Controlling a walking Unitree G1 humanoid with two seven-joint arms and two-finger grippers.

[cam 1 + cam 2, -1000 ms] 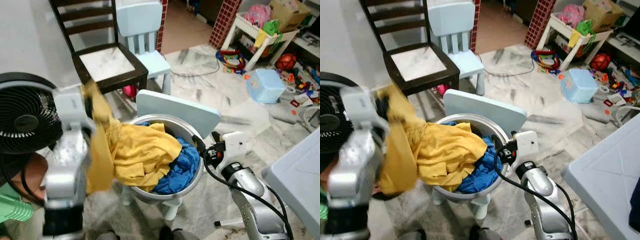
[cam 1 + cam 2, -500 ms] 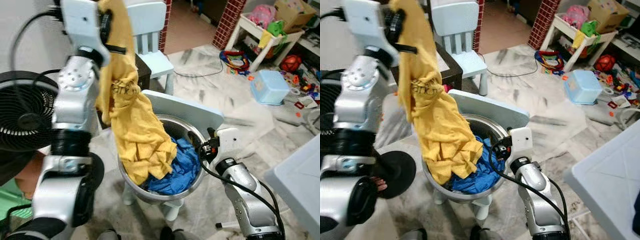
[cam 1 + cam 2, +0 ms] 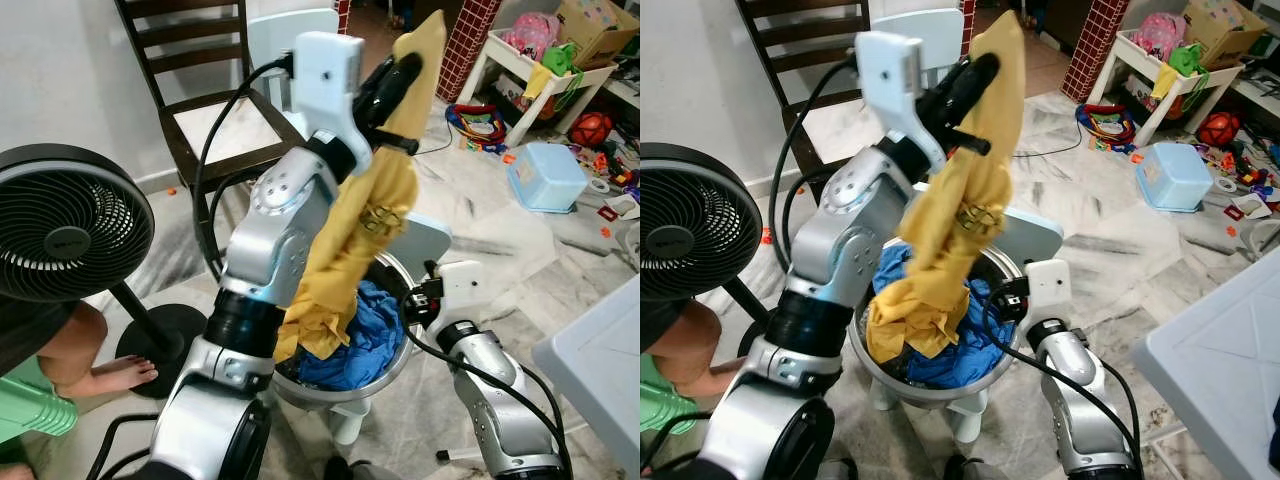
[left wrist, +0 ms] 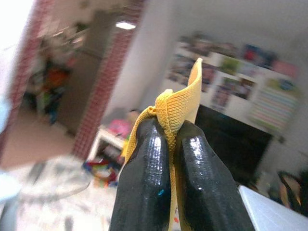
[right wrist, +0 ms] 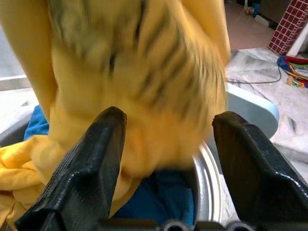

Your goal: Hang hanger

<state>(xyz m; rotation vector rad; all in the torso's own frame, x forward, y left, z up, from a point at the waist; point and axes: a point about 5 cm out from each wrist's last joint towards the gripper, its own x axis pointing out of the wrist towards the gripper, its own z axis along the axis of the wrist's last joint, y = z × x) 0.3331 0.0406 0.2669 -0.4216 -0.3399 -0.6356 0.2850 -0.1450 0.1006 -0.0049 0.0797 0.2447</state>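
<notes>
The left gripper (image 3: 408, 68) is raised high above the metal basin (image 3: 985, 380) with its two black fingers (image 4: 154, 168) pinched tight on a fold of the yellow garment (image 3: 350, 240), which hangs straight down from the grip so that its lower end trails into the basin, on top of the blue cloth (image 3: 365, 335) lying there. The right gripper (image 5: 166, 159) sits low, just beside the basin's rim and beneath the left one, fingers spread wide and empty, with the hanging yellow fabric right before them. No hanger can be made out in these pictures, so the step in hand looks like the lifting-out of a garment — drawing it clear of the laundry before it is hung. The next move probably calls for raising the left gripper a little more, or swinging it aside, so the tail comes free of the blue cloth — and for the open right gripper to close on the lower part of the fabric to spread it. A person's bare foot (image 3: 120, 375) rests by the fan (image 3: 70, 225), off beyond the left arm.
</notes>
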